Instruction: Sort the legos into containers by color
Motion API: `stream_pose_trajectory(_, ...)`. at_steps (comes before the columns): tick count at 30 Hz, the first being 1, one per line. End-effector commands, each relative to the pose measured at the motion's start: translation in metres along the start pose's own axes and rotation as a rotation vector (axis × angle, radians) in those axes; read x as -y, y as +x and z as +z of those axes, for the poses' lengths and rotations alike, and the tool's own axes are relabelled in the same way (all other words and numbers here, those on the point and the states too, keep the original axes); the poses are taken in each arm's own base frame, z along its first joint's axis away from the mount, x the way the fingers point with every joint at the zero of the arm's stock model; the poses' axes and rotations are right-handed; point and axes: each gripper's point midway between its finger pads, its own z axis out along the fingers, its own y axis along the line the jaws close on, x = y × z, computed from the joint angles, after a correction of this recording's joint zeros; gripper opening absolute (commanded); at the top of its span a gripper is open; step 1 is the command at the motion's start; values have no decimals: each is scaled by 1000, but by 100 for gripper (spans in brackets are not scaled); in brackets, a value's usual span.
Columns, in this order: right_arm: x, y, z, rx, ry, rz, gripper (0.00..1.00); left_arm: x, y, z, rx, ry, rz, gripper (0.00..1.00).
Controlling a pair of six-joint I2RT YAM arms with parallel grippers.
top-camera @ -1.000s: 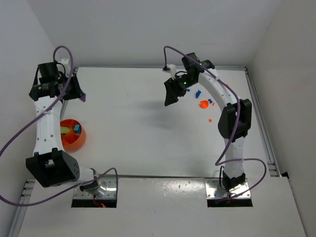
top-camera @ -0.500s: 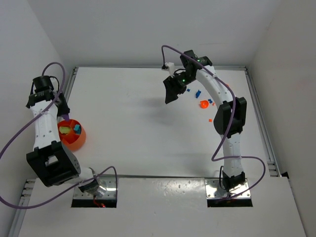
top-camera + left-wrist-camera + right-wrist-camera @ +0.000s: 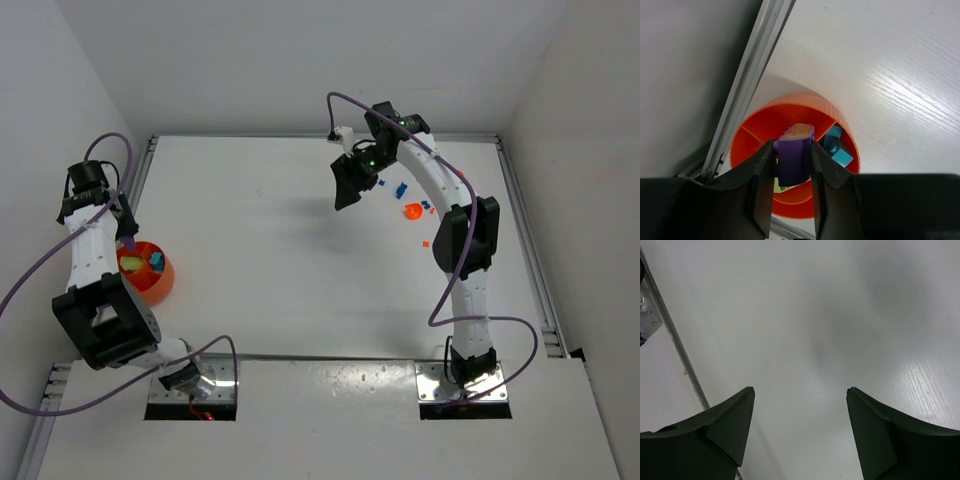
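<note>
My left gripper (image 3: 792, 150) is shut on a purple lego (image 3: 794, 157) with a yellow mark on top and holds it over the orange bowl (image 3: 760, 125), which has dividers. In the bowl lie cyan bricks (image 3: 837, 149) and a yellow-green piece (image 3: 777, 186). In the top view the left gripper (image 3: 126, 240) is at the bowl's (image 3: 155, 287) far rim. My right gripper (image 3: 345, 196) is open and empty above bare table, left of several loose blue and orange legos (image 3: 401, 188). In the right wrist view the right gripper (image 3: 800, 392) shows nothing between its fingers.
An orange round piece (image 3: 413, 211) and a tiny orange bit (image 3: 425, 243) lie by the right arm. A metal rail (image 3: 747, 85) runs along the table's left edge beside the bowl, with the wall right behind it. The rail also shows in the left wrist view.
My left gripper has swung from the far left corner back toward me to the orange bowl, still holding the purple lego. The right arm has barely moved.
</note>
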Motion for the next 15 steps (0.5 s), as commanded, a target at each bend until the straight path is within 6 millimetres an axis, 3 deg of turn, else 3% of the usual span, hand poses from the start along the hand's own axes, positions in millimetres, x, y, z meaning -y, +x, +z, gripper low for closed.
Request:
stream_pose_trajectory(1, 0, -3, -1, 10, -2, -20, 75, -6, -6, 7, 23, -19, -1, 0)
stream_pose_trajectory(15, 1, -2, 1, 10, -2, -20, 75, 3, 9, 29, -31, 18, 25, 0)
